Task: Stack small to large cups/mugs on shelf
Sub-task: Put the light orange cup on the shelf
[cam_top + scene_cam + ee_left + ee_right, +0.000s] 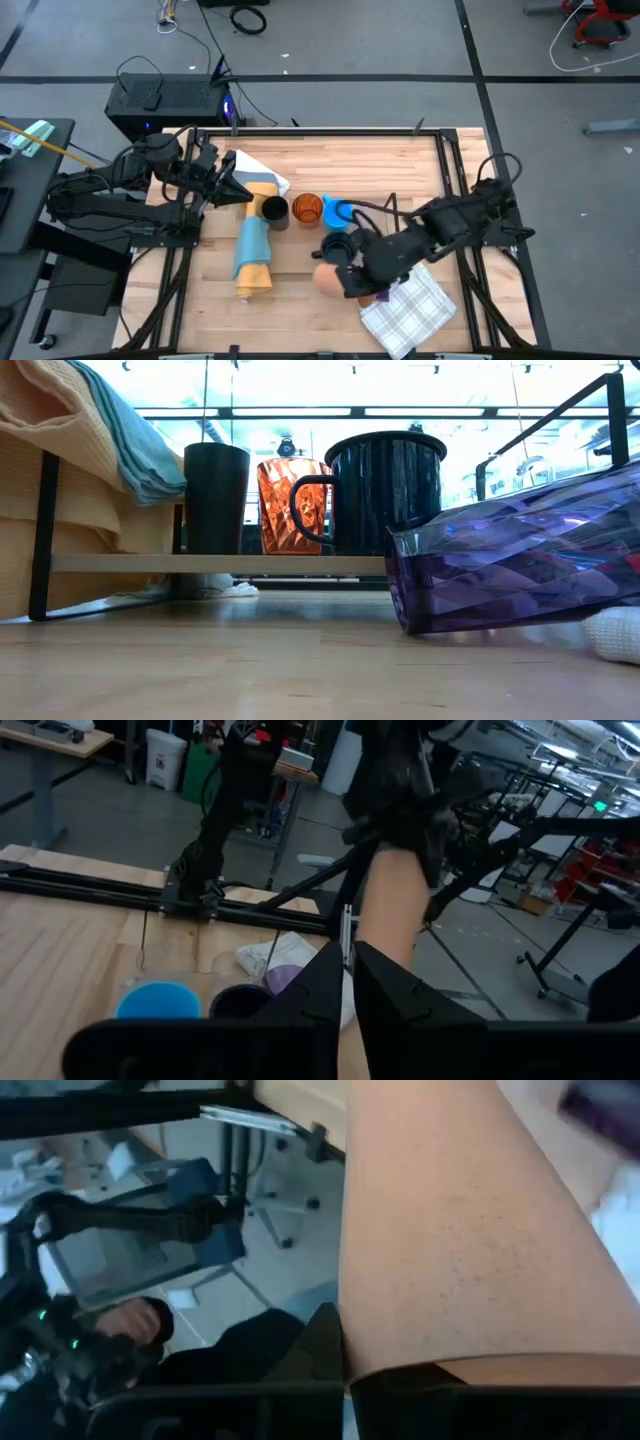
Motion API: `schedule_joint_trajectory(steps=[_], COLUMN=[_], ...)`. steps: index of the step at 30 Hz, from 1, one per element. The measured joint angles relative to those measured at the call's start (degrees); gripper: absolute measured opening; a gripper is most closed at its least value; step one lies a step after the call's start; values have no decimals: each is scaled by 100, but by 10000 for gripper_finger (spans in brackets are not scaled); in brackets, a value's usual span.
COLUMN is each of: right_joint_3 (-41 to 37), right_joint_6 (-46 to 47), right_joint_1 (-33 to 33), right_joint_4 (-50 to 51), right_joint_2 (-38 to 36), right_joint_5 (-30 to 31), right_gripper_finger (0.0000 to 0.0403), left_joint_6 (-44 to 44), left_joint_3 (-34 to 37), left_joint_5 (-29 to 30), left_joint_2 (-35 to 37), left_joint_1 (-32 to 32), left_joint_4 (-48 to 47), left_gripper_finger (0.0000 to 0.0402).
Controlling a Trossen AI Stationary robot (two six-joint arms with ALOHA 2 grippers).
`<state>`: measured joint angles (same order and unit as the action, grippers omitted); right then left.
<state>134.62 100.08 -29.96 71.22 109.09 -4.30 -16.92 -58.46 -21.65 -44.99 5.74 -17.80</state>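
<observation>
The right tool [335, 277] sits high over the front middle of the table [330, 160], closed around a peach cup [326, 277] that fills its wrist view [450, 1230]; the cup is tipped and held high above the boards, beside a checked white cloth [410, 310] that lies toward the front right corner; a purple tumbler [520, 560] lies on its side on the table close to that cloth, its mouth facing the shelf [210, 564]; on the shelf, a low rack of thin black rod across the middle of the table, stand a black cup [275, 211], an amber cup [307, 209], a blue cup [340, 213] and a dark mug with a handle [385, 490], set close together in a row; the left end of the rack is draped with a folded yellow and blue cloth [253, 250], which runs forward from it toward the front edge; the left tool [240, 190] waits at the back left, near the black cup, its fingers pressed nearly together and holding nothing; the back strip of the table behind the rack is bare wood up to the black frame rails, and the front left corner is bare too.
</observation>
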Motion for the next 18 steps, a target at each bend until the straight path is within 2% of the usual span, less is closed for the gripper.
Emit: schedule_joint_trajectory(steps=[9,13,18], right_joint_3=[3,1,3], right_joint_6=[820,656,295], right_joint_1=[731,1098,1459], right_joint_4=[-1387,-1331,-873], right_joint_2=[614,772,886], right_joint_5=[-1311,-1683,-1781], right_gripper_finger=[2,2,2], left_joint_6=[169,236,428], left_joint_3=[0,0,0], left_joint_5=[-2,-4,-6], left_joint_2=[0,0,1], left_joint_1=[0,0,-2], left_joint_4=[-90,-354,-756], left_gripper_finger=[26,31,39])
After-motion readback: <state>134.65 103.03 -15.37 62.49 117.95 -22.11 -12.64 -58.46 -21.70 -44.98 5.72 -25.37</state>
